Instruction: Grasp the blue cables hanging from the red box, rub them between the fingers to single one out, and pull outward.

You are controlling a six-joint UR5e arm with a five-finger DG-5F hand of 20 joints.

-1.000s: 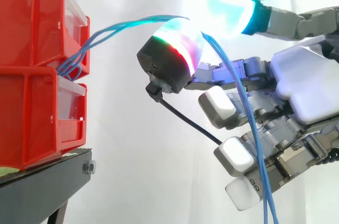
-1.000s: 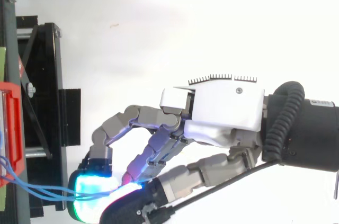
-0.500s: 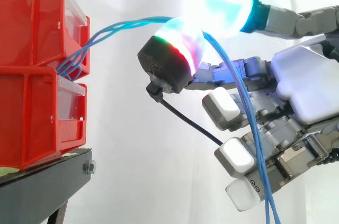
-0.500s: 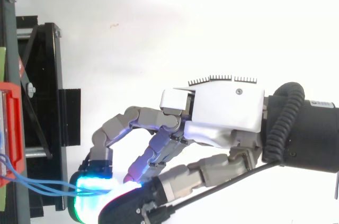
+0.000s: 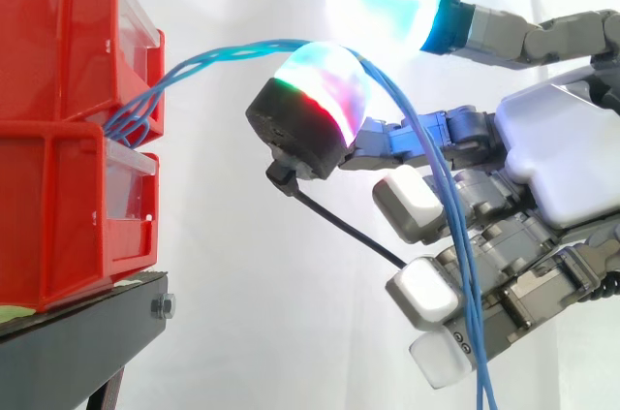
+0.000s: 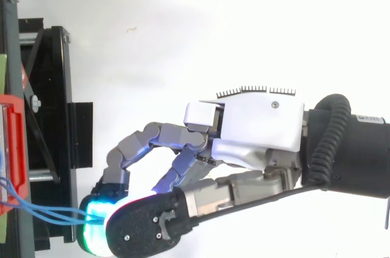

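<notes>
Several thin blue cables (image 5: pixel 223 49) leave the gap between the stacked red bins (image 5: pixel 58 61) and arch to the right. They run over the thumb's red-and-green glowing pad (image 5: pixel 325 85), under the fingertip glowing green and cyan (image 5: pixel 383 8), then drop past the white pads (image 5: pixel 412 202) of the curled lower fingers. My hand (image 5: pixel 562 158) is shut on the cables, pinching them between thumb and fingertip. From above, the hand (image 6: pixel 256 130) reaches left, and the cables (image 6: pixel 42 212) stretch from the bin's edge (image 6: pixel 13 148) into the pinch.
The bins rest on a black stand (image 5: pixel 77 342), whose frame (image 6: pixel 49 118) lies along the left edge from above. A white curtain hangs behind everything. Open space separates the bins from my fingertips.
The thumb has rolled against the fingertip, its black back now turned upward in the top view. The upper fingertip shifted slightly up and left. The cables slid across the thumb pad.
</notes>
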